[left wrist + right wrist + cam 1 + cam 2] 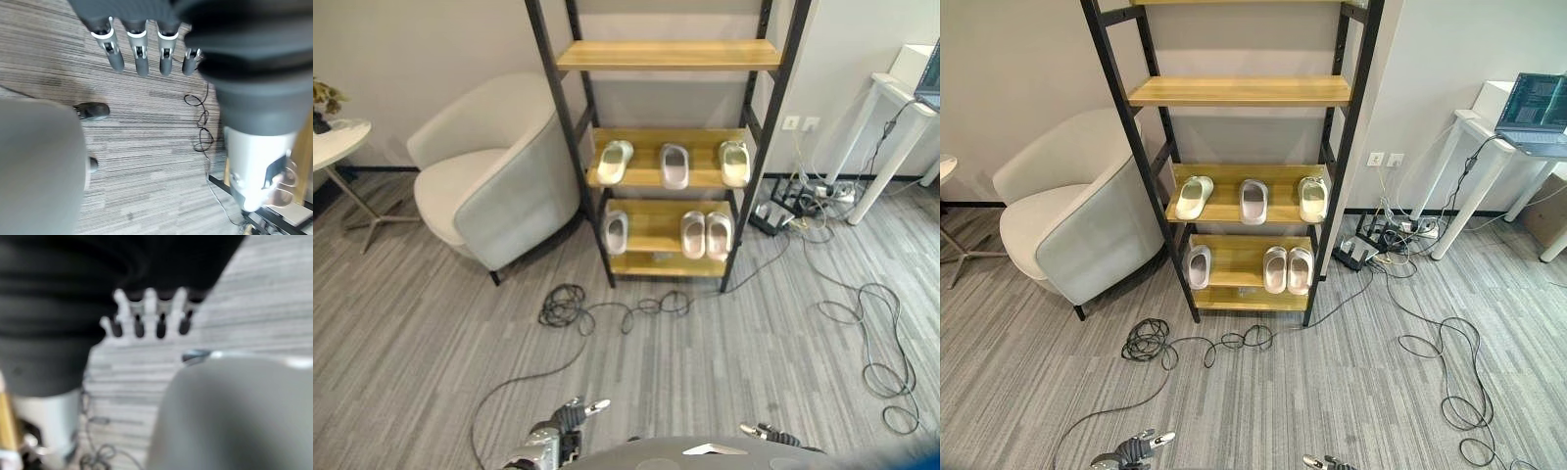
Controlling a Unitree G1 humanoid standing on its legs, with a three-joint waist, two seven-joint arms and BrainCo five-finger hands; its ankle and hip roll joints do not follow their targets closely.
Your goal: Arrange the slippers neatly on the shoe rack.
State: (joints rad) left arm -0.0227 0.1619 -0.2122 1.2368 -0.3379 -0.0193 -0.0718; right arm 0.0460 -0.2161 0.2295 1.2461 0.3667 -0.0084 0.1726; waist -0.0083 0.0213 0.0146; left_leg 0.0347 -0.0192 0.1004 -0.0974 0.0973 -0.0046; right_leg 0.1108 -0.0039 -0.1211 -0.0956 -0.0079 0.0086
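Both robot hands (pixel 558 431) (pixel 1327 462) (fingers relaxed, empty) hang well short of the racked slippers (pixel 674 164).

the shoe rack (pixel 667 55) has light wooden shelves in a black frame, holding pale green slippers (pixel 615 162) and pale grey-pink slippers (pixel 706 235). at 9 o'clock from it is a cream and grey armchair (pixel 489 166). the floor (pixel 431 323) is grey with fine stripes.

Even, bright indoor light fills the room, with soft shadows under the armchair (pixel 489 186) and beneath each shelf of the shoe rack (pixel 1239 93). The laptop (pixel 1536 106) screen glows on the white desk (pixel 1469 127). Straight lines splay outward towards the head views' edges. The right hand (pixel 146 316) is badly blurred; the left hand (pixel 142 46) is only slightly soft.
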